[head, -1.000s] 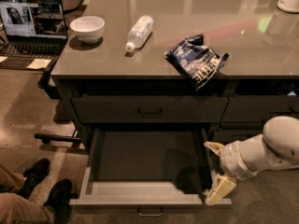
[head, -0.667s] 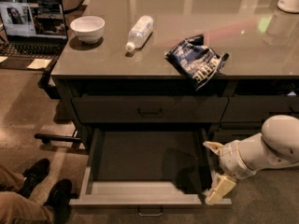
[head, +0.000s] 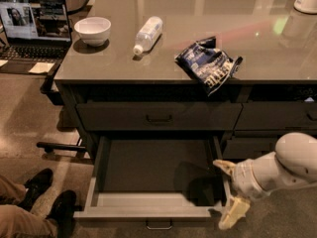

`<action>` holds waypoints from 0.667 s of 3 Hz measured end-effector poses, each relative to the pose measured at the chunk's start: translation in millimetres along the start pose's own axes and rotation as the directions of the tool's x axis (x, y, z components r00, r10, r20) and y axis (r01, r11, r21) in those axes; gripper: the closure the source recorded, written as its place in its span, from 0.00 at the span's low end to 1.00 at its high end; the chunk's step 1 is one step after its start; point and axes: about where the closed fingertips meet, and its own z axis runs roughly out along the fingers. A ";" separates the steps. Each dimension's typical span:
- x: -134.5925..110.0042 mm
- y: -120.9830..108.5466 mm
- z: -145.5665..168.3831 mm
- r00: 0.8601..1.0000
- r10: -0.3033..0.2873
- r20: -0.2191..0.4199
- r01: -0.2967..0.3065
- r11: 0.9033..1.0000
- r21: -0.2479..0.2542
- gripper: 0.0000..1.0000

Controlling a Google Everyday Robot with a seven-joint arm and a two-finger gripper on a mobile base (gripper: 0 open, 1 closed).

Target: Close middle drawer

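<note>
The middle drawer [head: 153,165] stands pulled fully out beneath the worktop [head: 198,14], unmoved over the past second, the hand [head: 229,190] spread open at its right front corner, apparently not yet pushing.

Cream gripper [head: 221,194] beside grey middle drawer [head: 153,168]

White bowl [head: 92,30], plastic bottle [head: 148,34] and chip bag [head: 208,65] on countertop [head: 198,14]; laptop [head: 33,19] at left
</note>
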 end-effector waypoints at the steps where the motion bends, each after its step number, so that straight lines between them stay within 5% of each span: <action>1: 22.9 29.1 15.3 1.000 0.002 0.007 -0.001 0.999 -0.047 0.18; 2: 47.9 44.0 40.5 1.000 0.020 0.015 -0.019 0.996 -0.090 0.42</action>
